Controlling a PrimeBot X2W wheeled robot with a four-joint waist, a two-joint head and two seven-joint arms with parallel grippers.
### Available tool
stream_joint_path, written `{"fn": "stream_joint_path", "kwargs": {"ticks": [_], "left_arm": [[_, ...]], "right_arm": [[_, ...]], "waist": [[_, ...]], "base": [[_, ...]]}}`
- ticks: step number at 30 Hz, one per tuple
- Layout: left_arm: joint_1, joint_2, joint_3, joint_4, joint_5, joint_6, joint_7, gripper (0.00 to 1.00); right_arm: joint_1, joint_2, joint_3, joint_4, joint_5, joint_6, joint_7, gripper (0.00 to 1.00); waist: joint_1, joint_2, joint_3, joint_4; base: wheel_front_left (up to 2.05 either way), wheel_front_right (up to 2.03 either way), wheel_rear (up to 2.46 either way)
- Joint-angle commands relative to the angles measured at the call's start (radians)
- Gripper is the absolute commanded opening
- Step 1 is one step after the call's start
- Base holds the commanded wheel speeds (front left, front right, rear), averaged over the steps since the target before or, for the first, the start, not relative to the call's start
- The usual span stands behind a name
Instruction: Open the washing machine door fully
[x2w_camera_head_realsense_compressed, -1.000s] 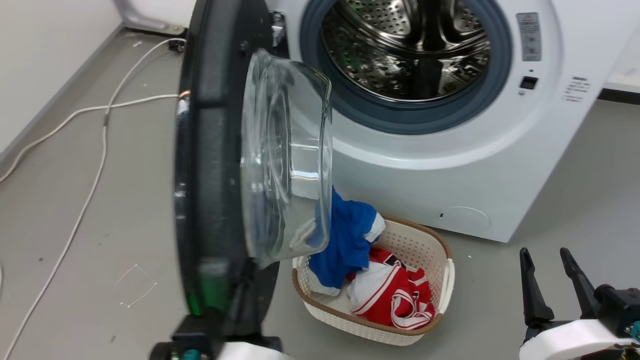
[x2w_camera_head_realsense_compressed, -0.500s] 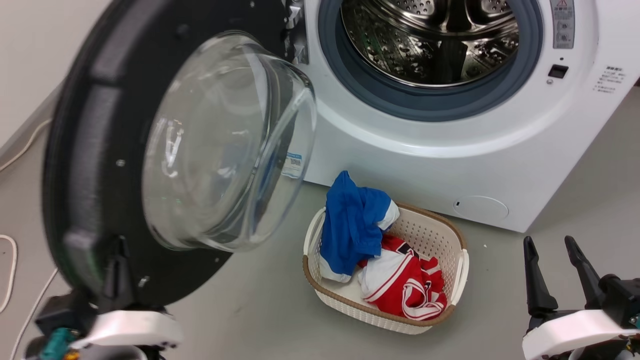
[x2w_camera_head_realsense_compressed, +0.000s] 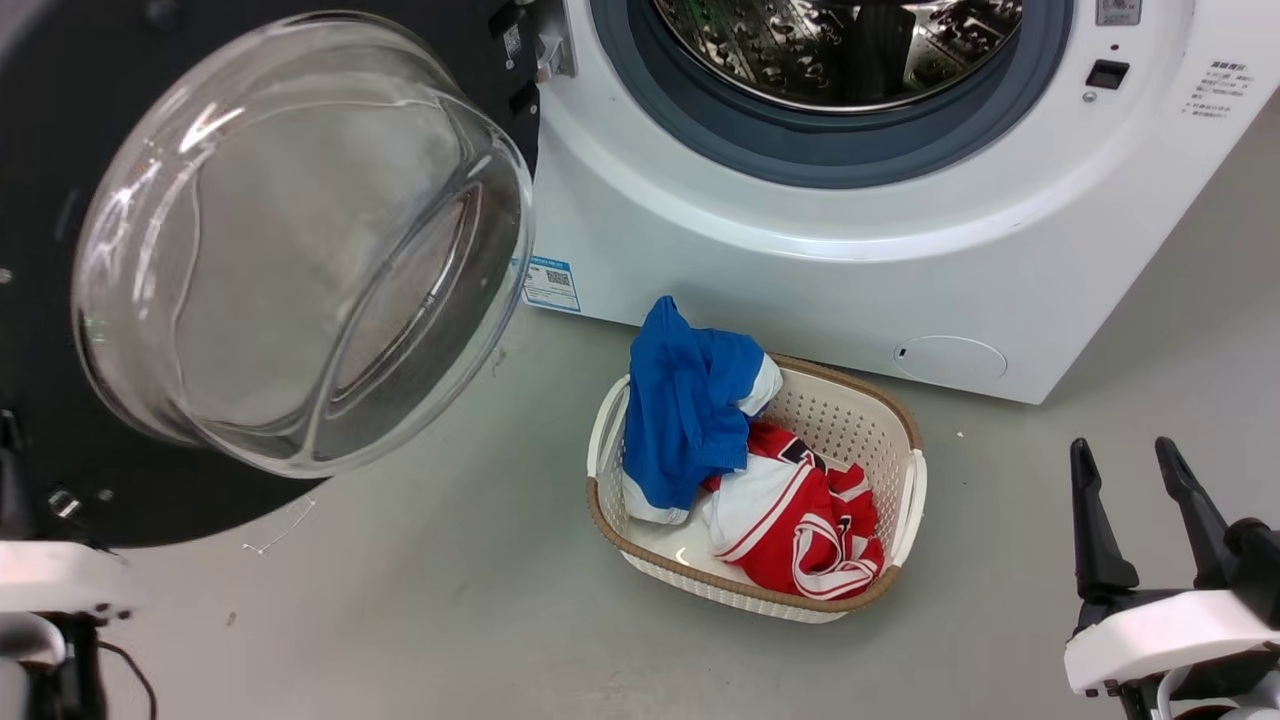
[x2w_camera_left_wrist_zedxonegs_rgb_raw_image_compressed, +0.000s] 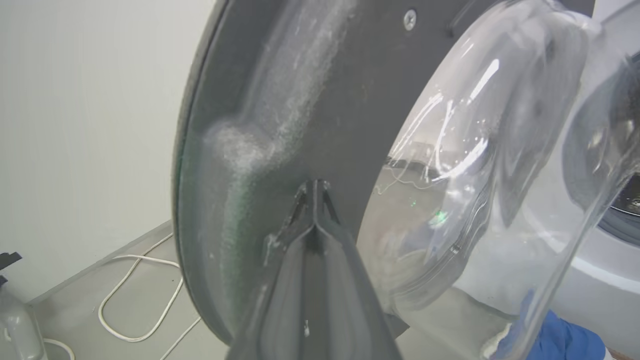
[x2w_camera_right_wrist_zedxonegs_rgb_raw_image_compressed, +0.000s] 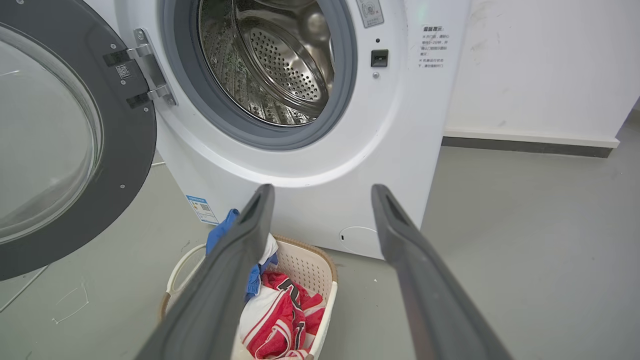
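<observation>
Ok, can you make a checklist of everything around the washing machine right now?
Surface: grey floor, a few small marks.
Job's things: washing machine door stands wide open, steel drum uncovered.
Clutter: basket before the washing machine, holding a blue garment and a red-and-white garment.
Grippers: left gripper shut, tips at the door's dark inner face; right gripper open, holding nothing.
Cables: white cable looped on the floor by the wall.
Surroundings: white walls.

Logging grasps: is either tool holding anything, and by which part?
Nothing held. Left tool, shut, touches the washing machine door's black inner face; right tool open.
</observation>
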Motion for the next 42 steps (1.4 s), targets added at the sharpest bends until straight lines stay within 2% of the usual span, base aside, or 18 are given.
{"fn": "stream_joint_path", "kwargs": {"ticks": [1, 8, 14, 20, 26, 27, 33, 42], "left_arm": [[-0.035, 0.02, 0.015, 0.034, -0.007, -0.017, -0.002, 0.0], [-0.079, 0.034, 0.046, 0.119, -0.002, -0.056, -0.002, 0.0], [-0.033, -0.018, 0.067, 0.095, 0.045, -0.049, -0.002, 0.0], [0.055, -0.099, 0.058, -0.01, 0.129, -0.027, -0.002, 0.0], [0.156, -0.202, -0.005, -0.1, 0.186, -0.031, -0.002, 0.0], [0.156, -0.202, -0.005, -0.1, 0.186, -0.031, -0.002, 0.0], [0.226, -0.293, -0.097, -0.142, 0.233, -0.039, -0.002, 0.0], [0.18, -0.339, -0.22, -0.102, 0.289, -0.104, -0.002, 0.0]], "right_arm": [[-0.018, -0.006, -0.001, -0.004, -0.008, 0.0, 0.0, 1.0], [-0.023, -0.004, -0.001, 0.008, -0.001, 0.0, -0.004, 1.0], [-0.018, 0.001, 0.001, 0.029, 0.003, 0.0, -0.016, 1.0], [0.005, 0.009, 0.009, 0.053, 0.009, 0.0, -0.027, 1.0], [0.024, 0.014, 0.022, 0.07, 0.024, 0.0, -0.03, 1.0], [0.024, 0.014, 0.022, 0.07, 0.024, 0.0, -0.03, 1.0], [0.035, 0.016, 0.036, 0.081, 0.027, 0.0, -0.032, 1.0], [0.041, 0.018, 0.06, 0.074, 0.027, 0.0, -0.022, 1.0]], "waist": [[-0.0001, 0.0, 0.005, -0.003], [-0.0001, 0.0, 0.013, -0.016], [-0.0001, 0.0, -0.009, -0.024], [-0.0001, 0.0, -0.062, -0.031], [-0.0001, 0.0, -0.11, -0.051], [-0.0001, 0.0, -0.11, -0.051], [-0.0001, 0.0, -0.146, -0.088], [-0.0001, 0.0, -0.155, -0.177]], "base": [[0.0, 0.0, 0.0], [0.0, 0.0, 0.0], [0.0, 0.0, 0.0], [0.0, 0.0, 0.0], [0.0, 0.0, 0.0], [0.0, 0.0, 0.0], [0.0, 0.0, 0.0], [0.0, 0.0, 0.0]]}}
